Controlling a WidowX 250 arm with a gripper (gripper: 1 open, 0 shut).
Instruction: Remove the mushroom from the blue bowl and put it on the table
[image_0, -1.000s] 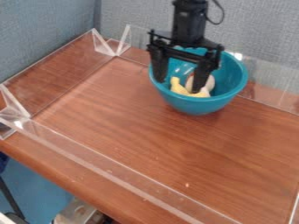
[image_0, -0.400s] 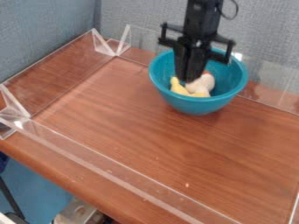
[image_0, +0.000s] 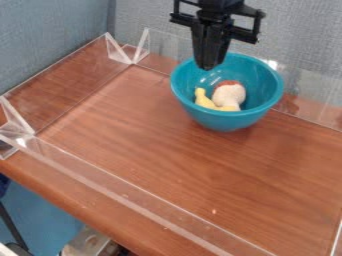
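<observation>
The blue bowl stands at the back right of the table. Inside it lies the mushroom, cream stem and reddish cap, next to a yellow banana-like piece. My gripper hangs just above the bowl's far rim. Its black fingers are pressed together and shut, with nothing visible between them. The mushroom sits a little below and to the right of the fingertips, apart from them.
Low clear acrylic walls edge the wood-grain tabletop, with angled clear corner pieces at the back left and at the far left. A grey-blue partition stands behind the table.
The gripper's fingers went from spread wide inside the bowl to shut, and the gripper rose above the rim. The mushroom stayed in the bowl.
</observation>
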